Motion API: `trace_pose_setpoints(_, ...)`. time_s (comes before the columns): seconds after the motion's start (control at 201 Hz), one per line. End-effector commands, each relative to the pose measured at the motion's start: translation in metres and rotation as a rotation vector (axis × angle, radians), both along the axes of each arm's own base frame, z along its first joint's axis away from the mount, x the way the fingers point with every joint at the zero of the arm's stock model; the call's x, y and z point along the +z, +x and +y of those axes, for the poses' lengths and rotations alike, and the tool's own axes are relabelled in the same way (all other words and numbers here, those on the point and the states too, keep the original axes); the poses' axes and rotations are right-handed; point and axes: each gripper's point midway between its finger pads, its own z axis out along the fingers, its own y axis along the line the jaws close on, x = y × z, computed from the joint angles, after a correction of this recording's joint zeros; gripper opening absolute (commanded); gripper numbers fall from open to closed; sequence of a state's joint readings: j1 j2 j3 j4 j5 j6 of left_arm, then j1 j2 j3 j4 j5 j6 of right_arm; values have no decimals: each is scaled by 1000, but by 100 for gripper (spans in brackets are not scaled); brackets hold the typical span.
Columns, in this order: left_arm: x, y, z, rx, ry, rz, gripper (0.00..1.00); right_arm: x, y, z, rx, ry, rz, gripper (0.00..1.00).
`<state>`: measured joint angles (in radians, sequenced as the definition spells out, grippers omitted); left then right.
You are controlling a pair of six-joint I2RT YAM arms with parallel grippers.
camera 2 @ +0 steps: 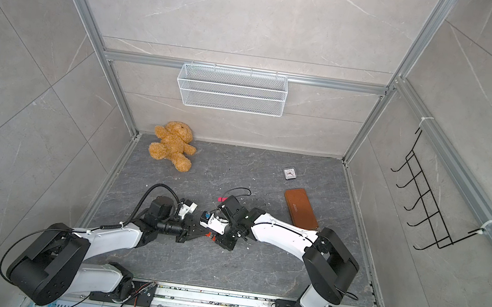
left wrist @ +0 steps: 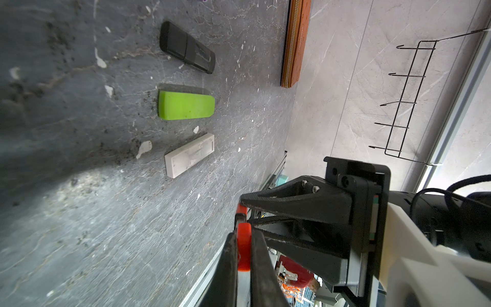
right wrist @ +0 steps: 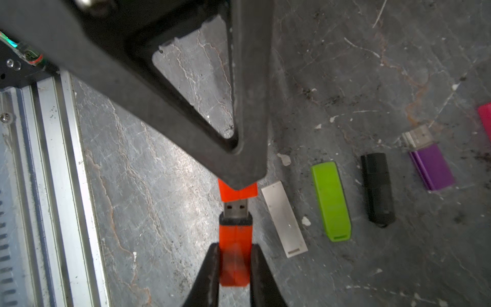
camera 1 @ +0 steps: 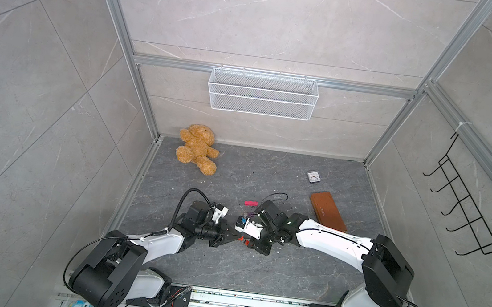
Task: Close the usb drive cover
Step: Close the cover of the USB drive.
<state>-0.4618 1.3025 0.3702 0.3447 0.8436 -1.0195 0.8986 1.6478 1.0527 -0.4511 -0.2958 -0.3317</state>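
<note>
Overlapping orange cap (right wrist: pixel 251 194), left fingers (right wrist: pixel 249 106), right fingers (right wrist: pixel 208 276) pinching blurred drive (right wrist: pixel 235 239)

Orange usb drive (right wrist: pixel 235 255), metal plug (right wrist: pixel 236 208) bare; orange cover (right wrist: pixel 239 192) aligned just beside plug tip.

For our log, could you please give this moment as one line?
left claw shut on orange cap | right claw shut on orange drive | connector exposed, cap not seated
</note>
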Motion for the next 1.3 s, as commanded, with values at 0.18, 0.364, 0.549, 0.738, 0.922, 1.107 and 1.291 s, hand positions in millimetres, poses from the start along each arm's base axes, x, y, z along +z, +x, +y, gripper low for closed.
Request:
trace_pose_setpoints(0.18,11,4,-10,-38,-12,-38,3,19,3,6,-11,79,-23,17)
trace_pose_setpoints(0.364,8,4,-10,-39,5,-43,3,27,0,10,-6,111,-15,17)
trace_pose_setpoints(0.549,9,5,-9,-36,11,-52,3,30,0,11,-4,117,-12,17)
trace_pose_setpoints(0.738,9,4,-9,-36,14,-53,3,28,2,10,-9,106,-20,17)
trace_pose_setpoints(0.922,10,2,-11,-50,6,-48,3,30,2,17,26,144,-30,16)
trace_pose_setpoints(1.107,11,-1,-11,-59,-1,-50,3,39,7,30,113,193,-96,16)
trace_pose_setpoints(1.291,15,-4,-12,-72,-13,-60,2,47,8,41,204,236,-147,15)
